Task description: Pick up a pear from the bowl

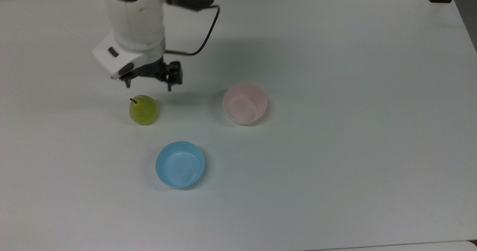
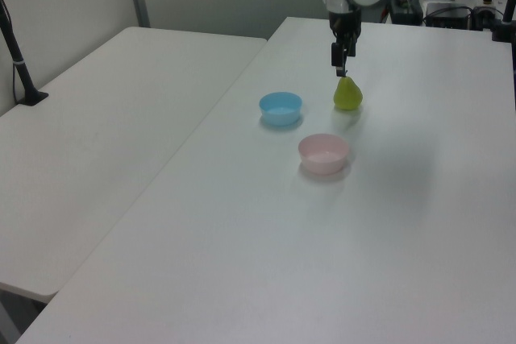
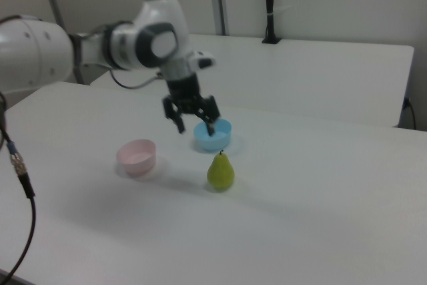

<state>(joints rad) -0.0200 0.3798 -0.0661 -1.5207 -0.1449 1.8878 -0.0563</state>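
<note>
Pear (image 1: 142,110) position is the controlling datum: it stands upright on the bare table (image 1: 335,169), stem up, well apart from the pink bowl (image 1: 245,104) and outside the blue bowl (image 1: 180,164) too. In the top view it sits to the top view's left of the pink bowl and above the blue bowl; in the right view it stands in front of the blue bowl (image 3: 213,135), with the pink bowl (image 3: 137,157) off to the right view's left. My gripper (image 1: 149,81) hangs clear above the pear with its two fingers spread and nothing between them (the right view shows both dark fingertips (image 3: 180,125) parted, with open air below). In the left view my gripper (image 2: 341,58) lies almost straight over the pear (image 2: 347,94), the stem tip just beneath the fingertips. The pear's long axis runs vertically, narrow neck at the top, broad belly on the table. I judge that any further grasp calls for a straight descent along that axis, with the fingers straddling the neck or upper belly and closing across the narrow width. Both bowls look empty, so the fruit is no longer in the pink bowl as the task words it, and I judge the lift out of the bowl to be done. A misaligned descent risks striking the stem and tipping the pear over.
</note>
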